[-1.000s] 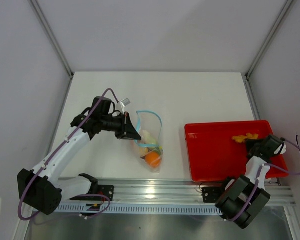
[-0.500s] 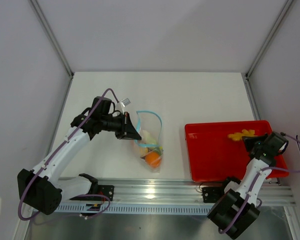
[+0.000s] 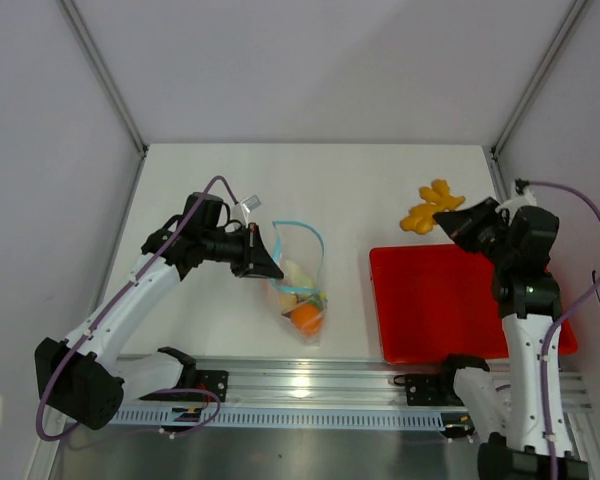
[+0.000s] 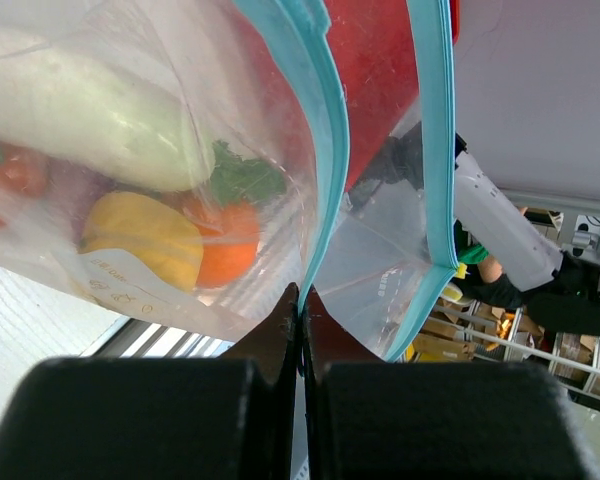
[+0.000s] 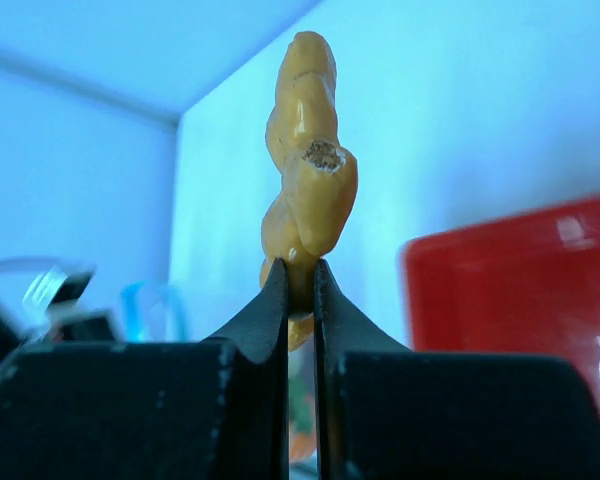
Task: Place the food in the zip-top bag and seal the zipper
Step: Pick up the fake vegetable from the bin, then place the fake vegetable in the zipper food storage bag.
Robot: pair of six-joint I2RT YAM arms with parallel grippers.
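Right fingers (image 3: 458,222), clamped on the yellow piece (image 3: 427,208), have lifted it clear of the red tray (image 3: 430,320), ready for the bag (image 3: 302,292) that the left fingers (image 4: 270,340) pinch open.

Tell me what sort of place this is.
Probably a robotics lab test cell: a white table boxed in by plain white panels, a metal mounting rail along its near edge, and yellow toy food rather than real.

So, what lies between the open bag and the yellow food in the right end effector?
Nothing: in the top view, only bare table separates the bag from the yellow food. The red tray lies beside it.
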